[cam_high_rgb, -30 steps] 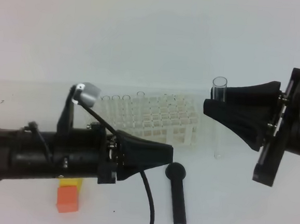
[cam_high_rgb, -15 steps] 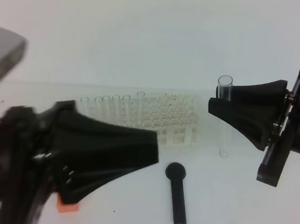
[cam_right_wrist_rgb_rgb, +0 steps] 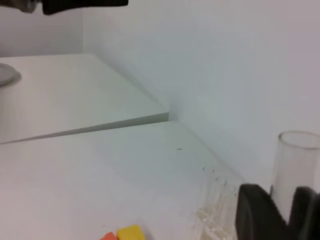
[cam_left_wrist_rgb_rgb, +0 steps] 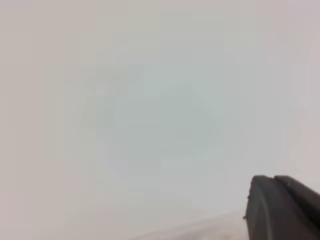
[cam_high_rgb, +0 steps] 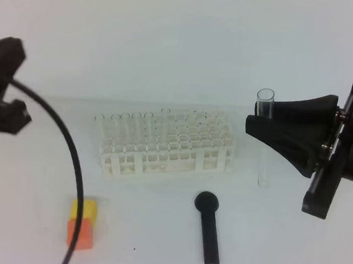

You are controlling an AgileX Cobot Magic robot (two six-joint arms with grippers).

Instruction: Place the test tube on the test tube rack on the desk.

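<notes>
R hand [cam_high_rgb: 255, 121] gripping test tube [cam_high_rgb: 263, 145], upright

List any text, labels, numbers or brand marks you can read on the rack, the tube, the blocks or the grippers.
None readable in any view.
The rack, glass tube, black club, and the yellow block and orange block show plain surfaces.
The right gripper shows no markings.
</notes>
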